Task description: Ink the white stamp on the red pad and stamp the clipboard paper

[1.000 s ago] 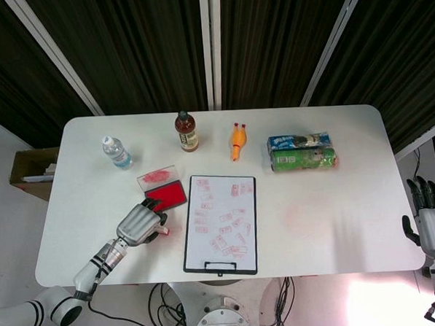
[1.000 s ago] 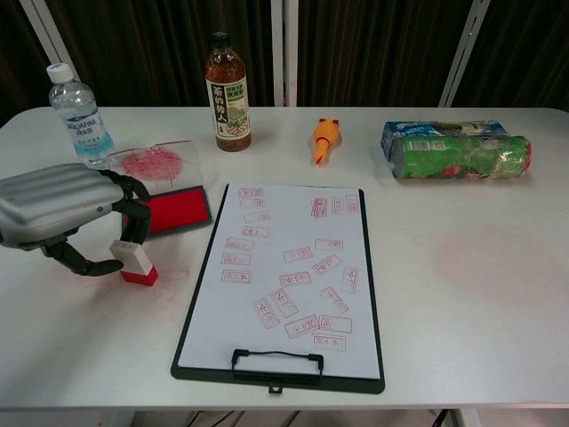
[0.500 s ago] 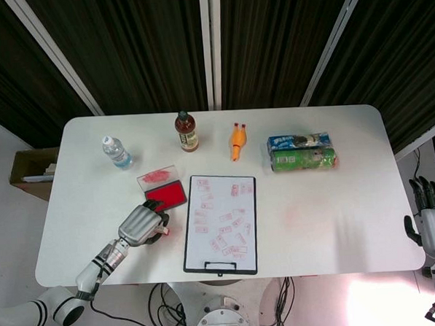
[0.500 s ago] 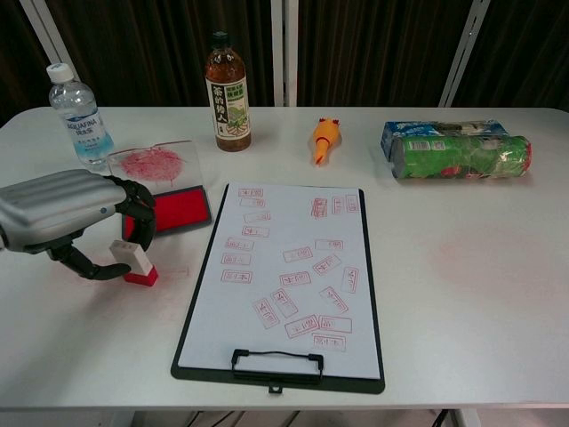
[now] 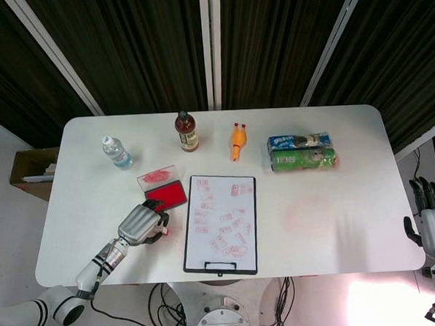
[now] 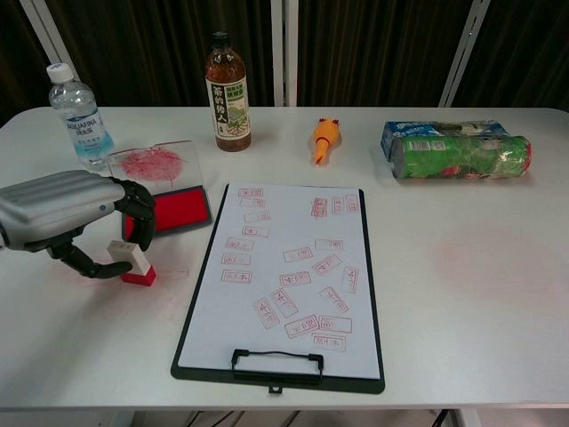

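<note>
The white stamp (image 6: 132,261) with its red base stands slightly tilted on the table, left of the clipboard (image 6: 289,267). My left hand (image 6: 62,209) curls around it, thumb against its left side and fingers over its top right; the base still touches the table. In the head view that left hand (image 5: 140,224) hides most of the stamp. The red pad (image 6: 173,209) lies open just behind the hand, its smeared clear lid (image 6: 156,163) folded back. The clipboard paper (image 5: 221,223) carries several red stamp marks. My right hand (image 5: 434,225) hangs off the table's right edge, fingers apart, holding nothing.
Along the back stand a water bottle (image 6: 78,116), a tea bottle (image 6: 228,93), a yellow rubber chicken (image 6: 324,138) and two snack packs (image 6: 458,151). A cardboard box (image 5: 32,173) sits on the floor past the table's left edge.
The left hand's fingers have curled closer around the stamp, which has shifted only slightly. The right hand has stayed almost still at the frame's edge.
</note>
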Controlling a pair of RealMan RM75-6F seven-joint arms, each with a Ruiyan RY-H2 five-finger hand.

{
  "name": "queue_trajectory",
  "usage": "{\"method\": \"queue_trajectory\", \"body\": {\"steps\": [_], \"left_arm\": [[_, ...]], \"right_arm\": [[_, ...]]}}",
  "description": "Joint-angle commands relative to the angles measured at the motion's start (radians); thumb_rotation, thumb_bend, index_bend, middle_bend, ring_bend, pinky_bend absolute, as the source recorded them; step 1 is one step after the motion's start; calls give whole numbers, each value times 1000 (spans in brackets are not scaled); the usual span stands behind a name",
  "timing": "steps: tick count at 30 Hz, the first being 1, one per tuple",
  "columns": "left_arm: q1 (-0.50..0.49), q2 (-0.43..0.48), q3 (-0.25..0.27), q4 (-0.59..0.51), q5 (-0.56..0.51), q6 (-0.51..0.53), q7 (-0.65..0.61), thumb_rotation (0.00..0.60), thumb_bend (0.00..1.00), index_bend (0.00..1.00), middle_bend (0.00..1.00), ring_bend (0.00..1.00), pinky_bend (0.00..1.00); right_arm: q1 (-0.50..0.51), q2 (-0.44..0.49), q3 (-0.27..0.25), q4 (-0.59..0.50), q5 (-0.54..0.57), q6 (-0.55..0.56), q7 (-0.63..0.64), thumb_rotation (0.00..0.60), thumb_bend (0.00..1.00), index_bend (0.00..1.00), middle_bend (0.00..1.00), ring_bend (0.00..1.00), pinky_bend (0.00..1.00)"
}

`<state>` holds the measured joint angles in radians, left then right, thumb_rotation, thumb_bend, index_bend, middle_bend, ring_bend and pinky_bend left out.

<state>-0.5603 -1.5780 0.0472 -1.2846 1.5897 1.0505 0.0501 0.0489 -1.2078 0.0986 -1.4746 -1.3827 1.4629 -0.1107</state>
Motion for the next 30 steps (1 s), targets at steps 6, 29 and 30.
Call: {"method": "queue_trajectory", "body": {"steps": [6, 29, 30], "left_arm": [[-2, 0, 0, -1, -8, -4, -15, 600, 318, 509, 539, 199, 231], [-21, 8, -77, 23, -31, 57, -136, 600, 396, 625, 667, 310, 231], [-29, 6, -85, 31, -39, 47, -146, 600, 396, 630, 671, 316, 232]], "right_arm": [[2, 2, -3, -6, 2, -13, 8, 600, 365, 0, 0, 0, 0], [1, 5, -2, -13, 4, -9, -11, 600, 392, 0, 0, 0, 0], [1, 5, -2, -14, 4, -9, -13, 600, 392, 0, 0, 0, 0]]}}
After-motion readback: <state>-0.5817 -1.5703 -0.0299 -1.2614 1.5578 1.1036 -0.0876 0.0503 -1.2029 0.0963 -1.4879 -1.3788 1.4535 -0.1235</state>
